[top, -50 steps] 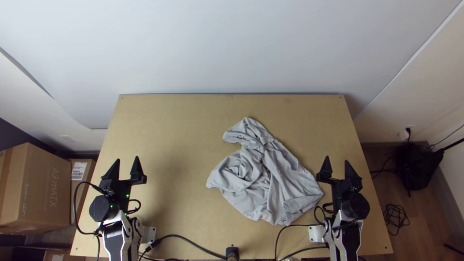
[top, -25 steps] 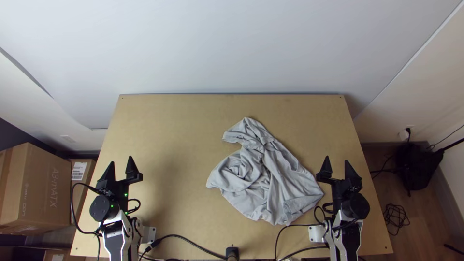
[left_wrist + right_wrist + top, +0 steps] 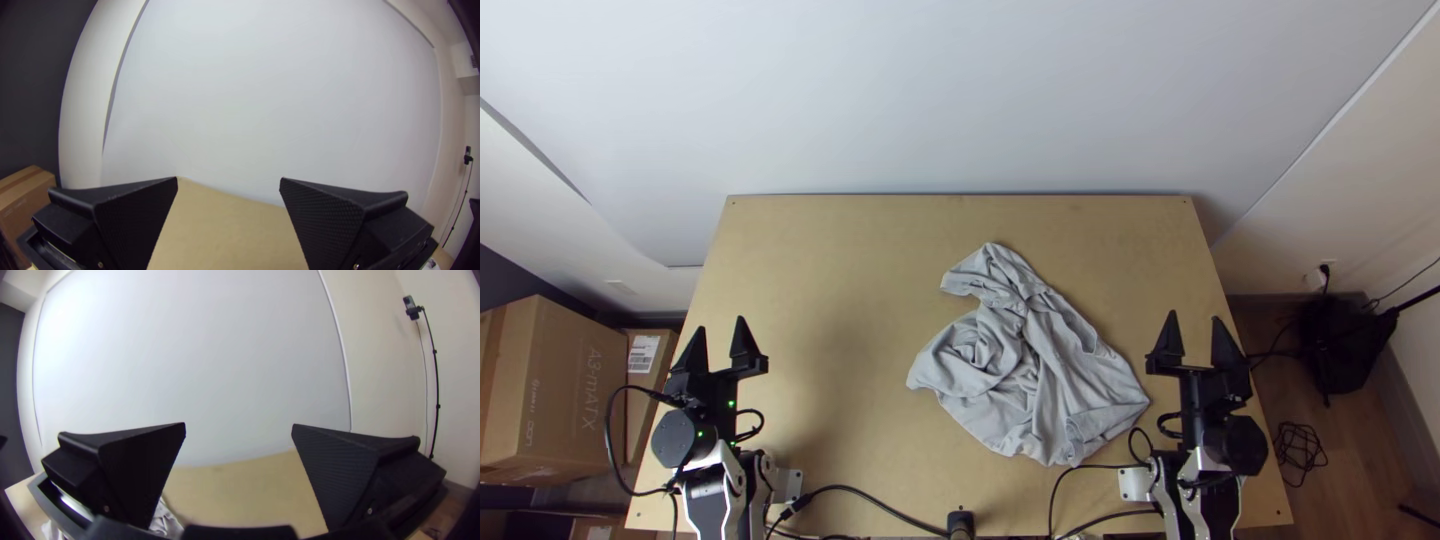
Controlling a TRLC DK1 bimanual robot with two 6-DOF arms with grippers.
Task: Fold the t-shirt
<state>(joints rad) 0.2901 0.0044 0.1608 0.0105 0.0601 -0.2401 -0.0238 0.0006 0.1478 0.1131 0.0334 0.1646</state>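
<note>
Shirt (image 3: 1065, 365) lies in a loose, crumpled heap on the bench (image 3: 830, 270), right of its middle, a narrow strip running up towards the far edge and a blunt point aimed at the near right corner; such creasing looks more like cloth dropped than laid out, so no fold line can be trusted. Left fingers (image 3: 745, 345) stand apart by the left edge, holding nothing; right fingers (image 3: 1167, 346) stand apart too, empty, near the right edge and just beside the cloth. Both pairs point at the far edge, a pose that probably keeps them out of the way while leaving the shirt between them for a two-sided grip. Folding has not begun, I judge; spreading should come first, and pinching deep in the bunch could catch several layers at once.
</note>
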